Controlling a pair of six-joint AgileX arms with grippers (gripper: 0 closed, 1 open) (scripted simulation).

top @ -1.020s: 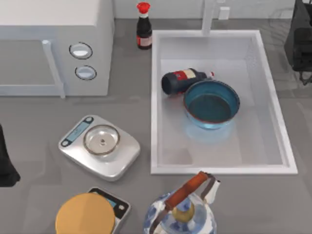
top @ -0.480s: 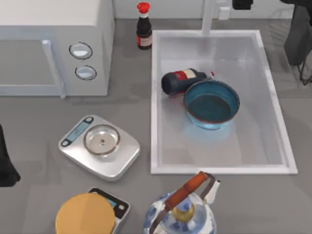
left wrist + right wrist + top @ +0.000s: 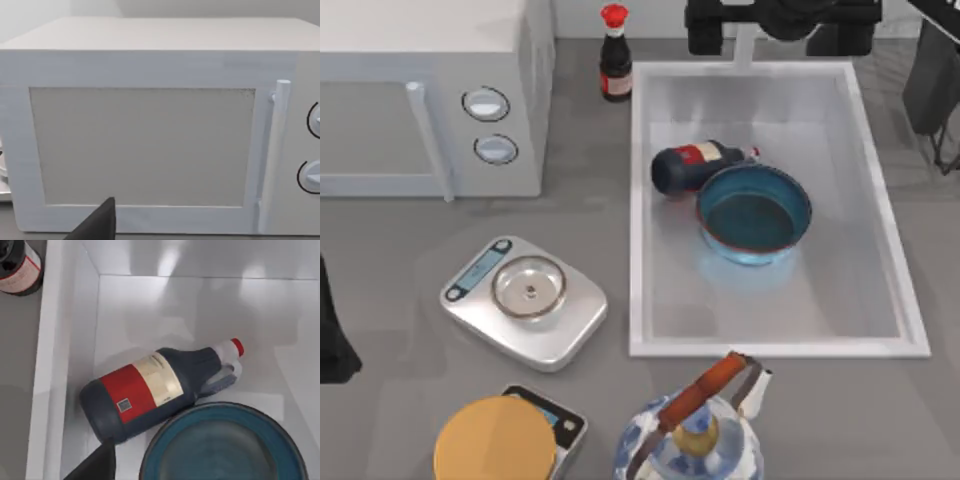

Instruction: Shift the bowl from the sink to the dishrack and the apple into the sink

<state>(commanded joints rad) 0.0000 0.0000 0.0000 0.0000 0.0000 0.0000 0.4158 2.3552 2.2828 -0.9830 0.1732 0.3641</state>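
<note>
Sink (image 3: 880,215): bowl (image 3: 755,213), dark bottle (image 3: 692,165) touching.
Right wrist view reveals bottle's red label (image 3: 123,397); right gripper (image 3: 782,22) overhead, fingers' state undeterminable.

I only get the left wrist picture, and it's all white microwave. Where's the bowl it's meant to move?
Observer: The bowl sits open side up in the sink, at the table's right.
Operator: Anything else in there?
Observer: A dark bottle lies on its side right beside the bowl.
Operator: And which arm is near it?
Observer: The right end effector is above the sink's far edge, looking down at bottle and bowl. The left arm is parked at the table's left edge.
</note>
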